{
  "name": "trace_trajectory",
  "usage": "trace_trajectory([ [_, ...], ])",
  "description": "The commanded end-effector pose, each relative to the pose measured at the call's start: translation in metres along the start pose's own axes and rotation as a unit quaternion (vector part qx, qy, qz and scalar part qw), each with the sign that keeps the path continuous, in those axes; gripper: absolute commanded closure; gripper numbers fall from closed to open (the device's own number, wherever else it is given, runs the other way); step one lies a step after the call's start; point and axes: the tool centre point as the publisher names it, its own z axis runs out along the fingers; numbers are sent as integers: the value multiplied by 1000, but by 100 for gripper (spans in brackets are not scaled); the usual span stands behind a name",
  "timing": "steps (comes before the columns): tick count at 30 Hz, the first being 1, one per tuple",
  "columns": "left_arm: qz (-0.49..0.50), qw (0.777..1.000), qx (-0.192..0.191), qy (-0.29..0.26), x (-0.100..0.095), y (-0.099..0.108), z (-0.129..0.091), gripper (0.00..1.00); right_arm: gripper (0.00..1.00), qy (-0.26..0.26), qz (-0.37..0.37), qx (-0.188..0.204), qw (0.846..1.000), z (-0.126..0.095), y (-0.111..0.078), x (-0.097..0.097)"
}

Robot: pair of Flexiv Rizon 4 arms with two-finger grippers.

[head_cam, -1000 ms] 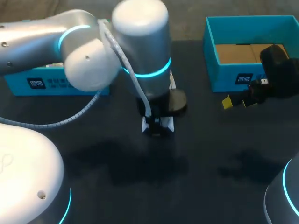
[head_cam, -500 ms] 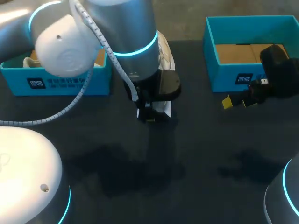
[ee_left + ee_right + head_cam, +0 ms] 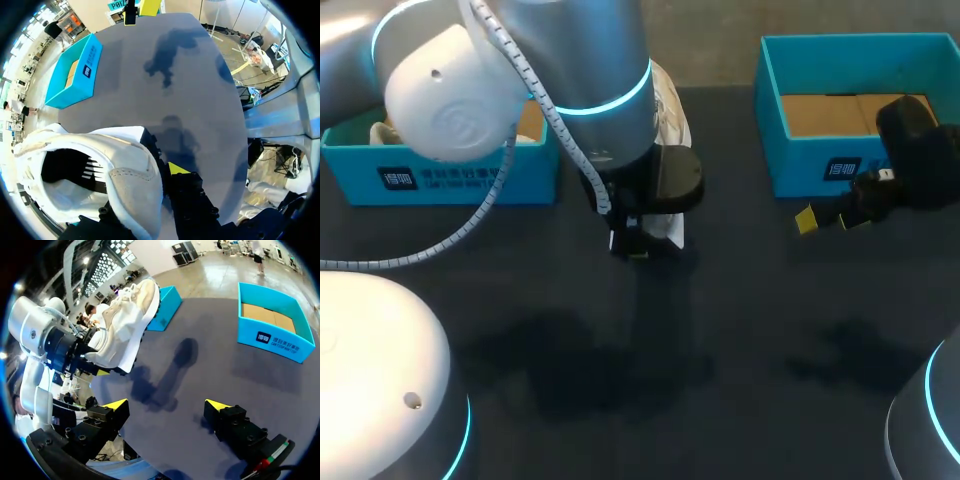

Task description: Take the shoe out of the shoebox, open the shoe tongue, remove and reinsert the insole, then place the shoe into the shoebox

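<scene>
The dark table (image 3: 740,330) takes up most of the scene, with the big silver left arm (image 3: 570,70) reaching in over its middle. Two blue shoeboxes sit on it. The left shoebox (image 3: 440,175) is just behind and to the outer side of the left gripper (image 3: 165,172). The right shoebox (image 3: 800,170), lined with brown cardboard, is just beyond the right gripper (image 3: 166,405).

The white shoe (image 3: 127,322) hangs in the air off the table, clamped at its heel end by the left gripper. One yellow tip presses its outer wall, and the other is hidden by the shoe. Its long axis tilts steeply, heel down at the fingers and toe up and away, pointing towards the far edge of the table. The shoe's mouth gapes towards the wrist.

The right gripper's fingers are spread wide with nothing between them, well apart from the shoe.
</scene>
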Motion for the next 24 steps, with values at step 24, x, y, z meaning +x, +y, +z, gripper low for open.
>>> trace_trajectory([
  [24,27,999,-8,38,-28,36,-4,100,0,-1,1,0,1000,2,0,0],
])
